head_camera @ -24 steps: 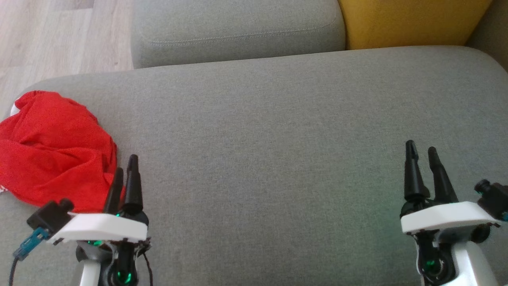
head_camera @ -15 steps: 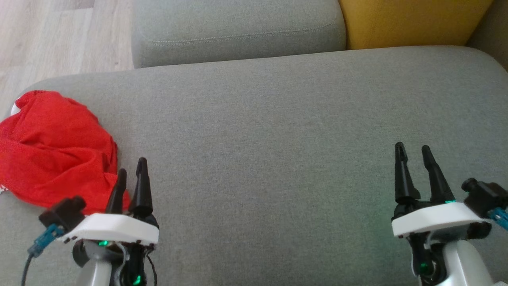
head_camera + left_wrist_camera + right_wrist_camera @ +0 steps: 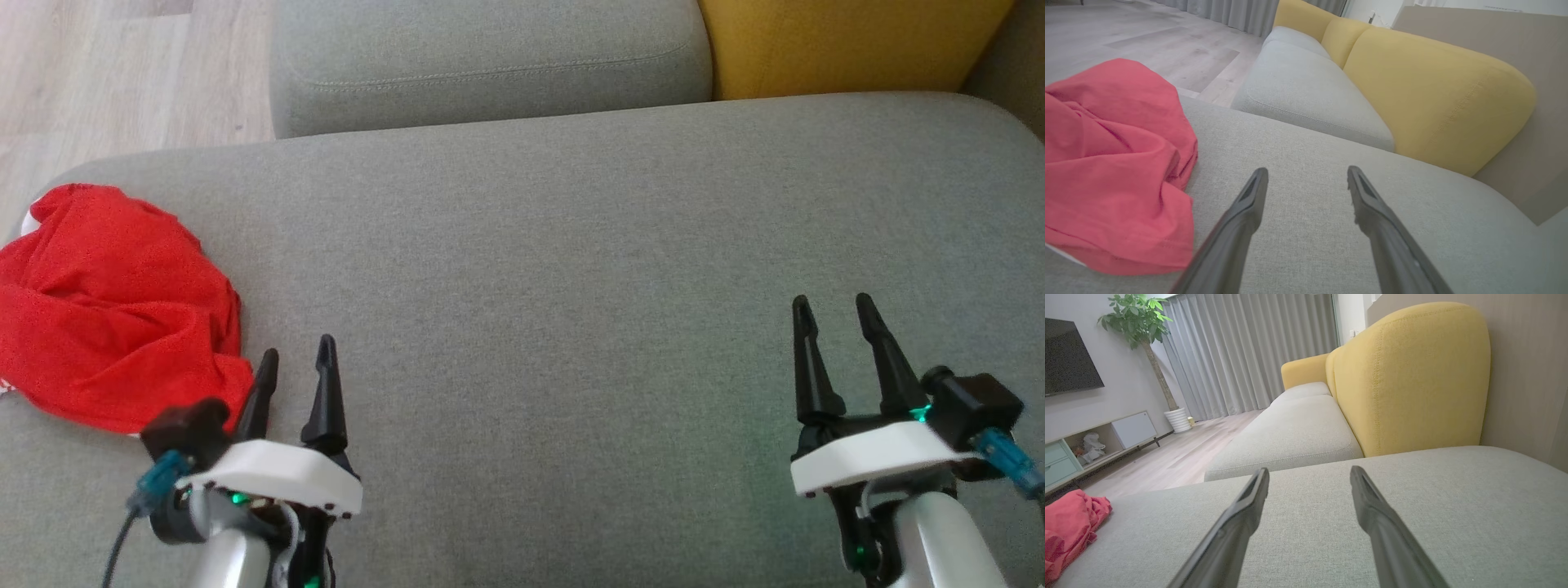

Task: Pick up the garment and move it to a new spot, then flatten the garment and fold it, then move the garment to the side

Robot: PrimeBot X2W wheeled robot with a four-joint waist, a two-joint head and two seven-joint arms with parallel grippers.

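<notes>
**Hands empty, garment in a heap**

The left hand is spread and holds nothing, its tips just beside the red garment. The right hand, also spread and empty, hangs well apart over the bare sofa seat. The garment lies crumpled at the seat's left edge, so lifting, flattening and folding all seem ahead. The head view gives both hands together, while the right wrist view adds a television and potted plant.

Grey sofa seat, yellow backrest
</notes>
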